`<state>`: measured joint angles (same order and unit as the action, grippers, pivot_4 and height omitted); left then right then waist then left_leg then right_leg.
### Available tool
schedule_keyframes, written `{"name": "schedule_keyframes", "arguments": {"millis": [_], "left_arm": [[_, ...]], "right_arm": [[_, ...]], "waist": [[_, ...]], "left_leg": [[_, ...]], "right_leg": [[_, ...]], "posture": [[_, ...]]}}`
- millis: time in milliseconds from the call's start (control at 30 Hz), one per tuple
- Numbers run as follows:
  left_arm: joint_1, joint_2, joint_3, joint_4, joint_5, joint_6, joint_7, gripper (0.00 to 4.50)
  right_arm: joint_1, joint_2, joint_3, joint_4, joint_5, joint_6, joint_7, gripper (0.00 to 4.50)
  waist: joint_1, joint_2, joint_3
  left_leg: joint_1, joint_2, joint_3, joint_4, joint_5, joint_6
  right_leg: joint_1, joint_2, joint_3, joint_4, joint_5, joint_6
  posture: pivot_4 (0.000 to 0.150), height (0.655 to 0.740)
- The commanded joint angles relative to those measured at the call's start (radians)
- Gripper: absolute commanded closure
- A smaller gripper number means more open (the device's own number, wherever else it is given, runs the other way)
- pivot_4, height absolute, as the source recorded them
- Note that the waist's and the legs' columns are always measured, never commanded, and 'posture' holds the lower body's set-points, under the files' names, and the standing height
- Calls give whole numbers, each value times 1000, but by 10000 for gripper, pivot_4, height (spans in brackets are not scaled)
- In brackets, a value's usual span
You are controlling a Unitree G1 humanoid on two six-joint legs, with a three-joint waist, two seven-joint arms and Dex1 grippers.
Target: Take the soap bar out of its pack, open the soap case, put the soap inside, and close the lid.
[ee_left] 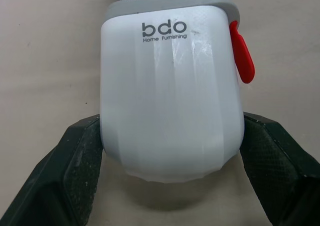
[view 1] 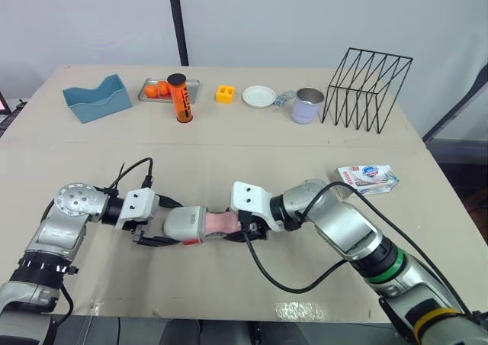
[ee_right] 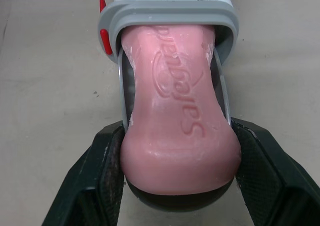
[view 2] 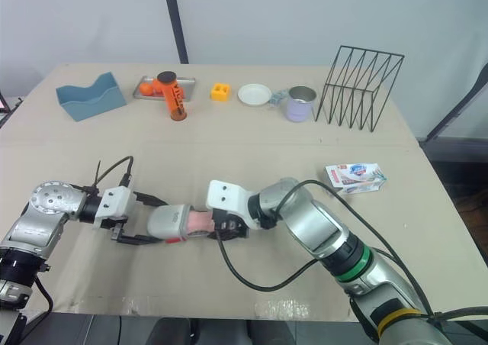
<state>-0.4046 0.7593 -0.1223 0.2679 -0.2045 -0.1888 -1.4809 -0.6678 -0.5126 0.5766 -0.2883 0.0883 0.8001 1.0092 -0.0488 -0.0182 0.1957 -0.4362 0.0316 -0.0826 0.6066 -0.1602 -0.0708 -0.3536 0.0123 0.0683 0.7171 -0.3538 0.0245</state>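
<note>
Currently: soap bar [ee_right: 182,126], stiff, likely slick, pinched flank-wise between right fingers [ee_right: 92,186]; soap case [ee_left: 170,96], light, rigid, clamped between left fingers [ee_left: 65,178].

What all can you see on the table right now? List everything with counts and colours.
White plastic soap case: one, grey rim, red latch, front centre.
Pink soap bar: one, partway inside the case.
White-and-blue soap pack: one, right side.
Blue plastic bin: one, back left.
Metal tray: one, silver, back.
Small orange fruits: two, on the tray.
Orange canister: one, black lid, by the tray.
Yellow block: one, back centre.
White plate: one, back centre.
Lilac mug: one, back right.
Black wire rack: one, back right.
Beige table: one.
Left hand: black fingers, gripping the case.
Right hand: black fingers, gripping the soap.
</note>
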Motion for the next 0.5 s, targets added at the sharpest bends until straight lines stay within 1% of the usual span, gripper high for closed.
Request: {"name": "schedule_keyframes", "arguments": {"millis": [33,433,500], "left_arm": [[-5,-8,8,-35,-17,7,20,10080],[-17,-38,-10,-29,-2,6,36,10080],[-17,-38,-10,-26,-2,4,35,10080]], "right_arm": [[-28,15,15,-4,-6,-1,-1,19824],[-62,55,41,25,-12,9,-8,19824],[-61,55,37,19,-7,17,-8,9715]], "waist": [[0,0,0],[0,0,0],[0,0,0]], "left_leg": [[0,0,0,0,0,0],[0,0,0,0,0,0],[0,0,-1,0,0,0]], "right_leg": [[0,0,0,0,0,0],[0,0,0,0,0,0],[0,0,-1,0,0,0]], "posture": [[1500,7400],[1500,7400],[1500,7400]]}}
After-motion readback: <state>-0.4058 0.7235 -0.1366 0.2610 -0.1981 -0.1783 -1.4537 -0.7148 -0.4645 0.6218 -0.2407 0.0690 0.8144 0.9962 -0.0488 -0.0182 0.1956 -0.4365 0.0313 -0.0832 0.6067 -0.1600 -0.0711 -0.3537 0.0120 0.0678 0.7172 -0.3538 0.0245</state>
